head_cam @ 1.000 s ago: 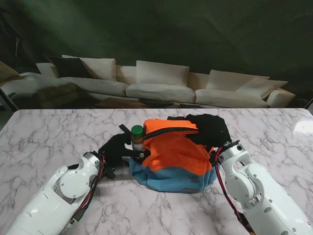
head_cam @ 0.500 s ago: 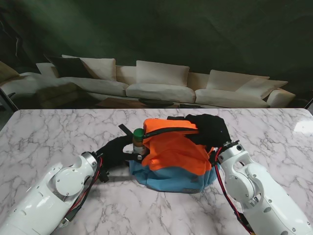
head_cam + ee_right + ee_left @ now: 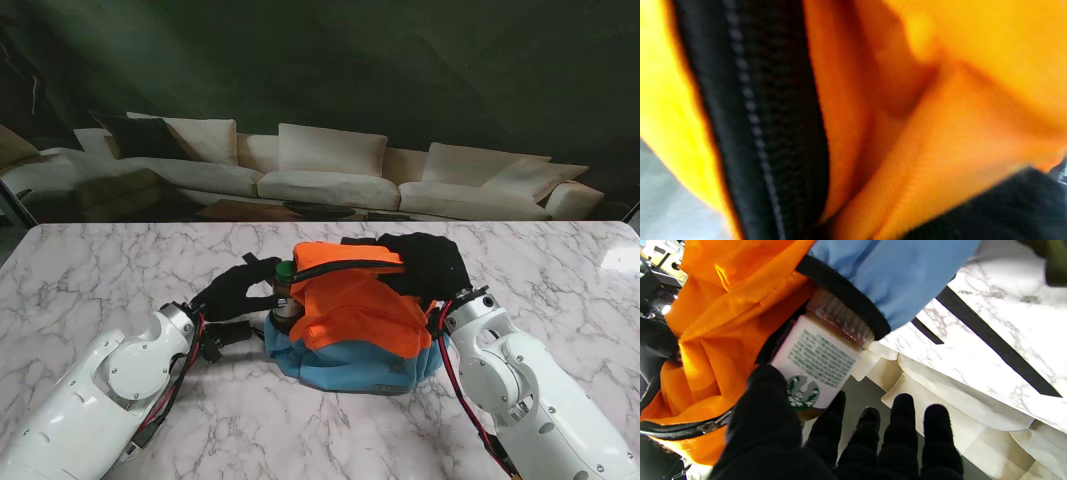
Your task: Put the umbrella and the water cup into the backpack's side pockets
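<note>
A green-capped water cup with a white label (image 3: 820, 356) is seen seated in the blue side pocket of the orange-and-blue fabric backpack (image 3: 352, 318), mid-tabletop. The left hand (image 3: 235, 293) has its fingers (image 3: 903, 420) released beside it; the right hand (image 3: 428, 262) is laid on the backpack, grip indiscernible. The white marble tabletop (image 3: 110, 270) is backed by a cream sofa (image 3: 320, 175).

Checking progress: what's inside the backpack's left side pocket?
The water cup, its lower end already inside the blue side pocket; the part past the black rim is hidden. No umbrella visible.
</note>
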